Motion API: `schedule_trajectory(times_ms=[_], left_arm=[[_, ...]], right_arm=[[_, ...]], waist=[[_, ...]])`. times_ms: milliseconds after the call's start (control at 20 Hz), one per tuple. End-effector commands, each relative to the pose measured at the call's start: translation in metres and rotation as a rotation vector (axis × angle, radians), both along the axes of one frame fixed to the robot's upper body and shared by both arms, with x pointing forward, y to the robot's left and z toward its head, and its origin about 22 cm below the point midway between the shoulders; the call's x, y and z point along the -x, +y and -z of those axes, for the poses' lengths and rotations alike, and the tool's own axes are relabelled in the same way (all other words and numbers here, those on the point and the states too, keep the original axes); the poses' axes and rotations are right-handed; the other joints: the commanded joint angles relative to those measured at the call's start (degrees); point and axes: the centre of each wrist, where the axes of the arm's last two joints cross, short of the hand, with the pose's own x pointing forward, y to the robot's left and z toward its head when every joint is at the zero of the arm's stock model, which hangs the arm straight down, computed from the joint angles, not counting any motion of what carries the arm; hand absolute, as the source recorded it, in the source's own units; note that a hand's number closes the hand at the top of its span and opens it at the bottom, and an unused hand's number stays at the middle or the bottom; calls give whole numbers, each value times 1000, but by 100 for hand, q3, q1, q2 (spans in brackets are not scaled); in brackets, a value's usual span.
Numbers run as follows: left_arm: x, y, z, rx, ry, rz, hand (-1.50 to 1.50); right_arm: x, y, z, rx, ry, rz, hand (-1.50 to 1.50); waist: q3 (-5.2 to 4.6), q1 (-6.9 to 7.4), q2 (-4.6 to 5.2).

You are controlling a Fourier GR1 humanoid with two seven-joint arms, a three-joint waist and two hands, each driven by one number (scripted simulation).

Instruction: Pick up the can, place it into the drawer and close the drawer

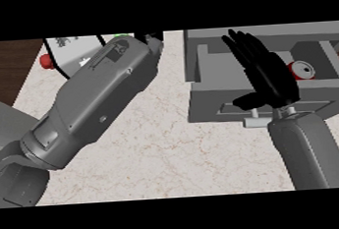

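A red can [301, 70] lies inside the open grey drawer [198, 65] at the right, its silver top facing up. My right hand [266, 71] hovers over the drawer with fingers straight and open, just left of the can and partly covering it. The drawer's front panel [223, 110] with its light handle [254, 122] sits below the hand. My left forearm [98, 96] stretches up the left side; only the base of the left hand [153, 37] shows at the top edge, so its state is unclear.
At the upper left stands a white object [78, 48] with a red knob [45, 60] beside it and something green [122, 36] at the top edge. Marble counter [175, 155] spreads across the middle; a dark wood floor lies at far left.
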Motion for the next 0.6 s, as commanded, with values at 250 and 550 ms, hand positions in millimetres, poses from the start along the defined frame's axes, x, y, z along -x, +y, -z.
schedule_trajectory(times_ms=[250, 550], left_arm=[[6, 34, -1, -3, -10, -49, -150], [14, 46, 8, -6, 6, -32, -150]], right_arm=[[-42, 18, 56, 100, 8, 70, -150], [-65, -7, 69, 138, -10, 139, -150]], waist=[[4, 1, 11], [7, 53, 45]])
